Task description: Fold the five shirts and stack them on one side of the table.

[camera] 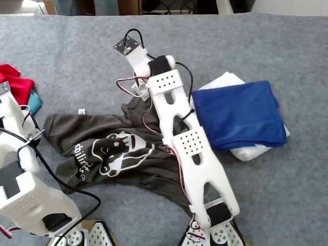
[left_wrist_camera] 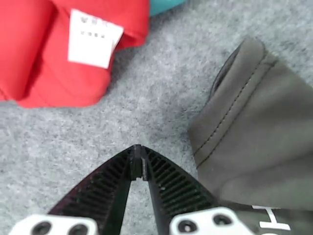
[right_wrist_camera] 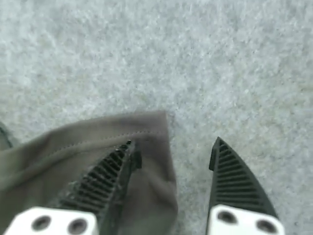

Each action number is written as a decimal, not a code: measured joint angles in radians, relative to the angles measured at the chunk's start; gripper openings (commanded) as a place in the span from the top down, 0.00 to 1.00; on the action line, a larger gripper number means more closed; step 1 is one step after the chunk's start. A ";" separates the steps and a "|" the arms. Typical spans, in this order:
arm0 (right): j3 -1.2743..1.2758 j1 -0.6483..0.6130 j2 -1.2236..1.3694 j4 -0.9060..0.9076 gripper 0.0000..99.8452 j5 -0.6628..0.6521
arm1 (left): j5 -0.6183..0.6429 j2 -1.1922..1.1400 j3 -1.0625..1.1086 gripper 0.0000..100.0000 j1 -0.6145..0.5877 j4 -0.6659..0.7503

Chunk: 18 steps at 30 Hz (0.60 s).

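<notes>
A gray, felt-like table cover (camera: 256,46) runs wall to wall under two white arms. A thin strip of room with furniture legs (camera: 169,5) shows past the table's far edge.

A dark olive T-shirt (camera: 102,148) with a white graphic lies unfolded and rumpled at mid-table. Its hem side is toward the left arm and one sleeve points to the far edge.

On the right arm's side of the T-shirt sits a folded blue shirt (camera: 238,113), stacked on a folded white shirt (camera: 251,152). On the left arm's side, at the table's edge, lie a red shirt (camera: 15,84) with a white label (left_wrist_camera: 93,38) and a teal one (camera: 35,101) just beside it.

The right arm (camera: 189,143) stretches across the T-shirt. Its right gripper (right_wrist_camera: 173,144) is partly open at the far sleeve's hem, with one finger over the cloth and the other over bare felt.

The left gripper (left_wrist_camera: 137,149) has its tips pressed together, pinching nothing. It hangs over the bare felt between the red shirt and the T-shirt's hem.

Beyond the T-shirt, bare felt reaches the far edge. More of it lies on the near side of the blue-and-white stack.
</notes>
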<state>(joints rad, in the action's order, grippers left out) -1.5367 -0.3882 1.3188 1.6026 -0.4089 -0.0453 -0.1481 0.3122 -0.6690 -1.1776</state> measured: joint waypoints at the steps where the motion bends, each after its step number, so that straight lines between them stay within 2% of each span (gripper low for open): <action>1: 0.012 0.000 0.000 -0.020 0.76 0.000 | 0.000 0.000 0.005 0.97 0.000 0.006; 12: 0.160 -0.014 -0.006 -0.130 0.77 0.003 | 0.000 0.000 0.009 0.97 0.000 0.012; 18: 0.161 -0.014 -0.008 -0.130 0.98 0.002 | 0.000 0.000 0.009 0.97 0.000 0.012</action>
<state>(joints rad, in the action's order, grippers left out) -1.3755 -0.4020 1.3111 1.4722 -0.4074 -0.0453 -0.1481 0.3214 -0.6690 -1.1653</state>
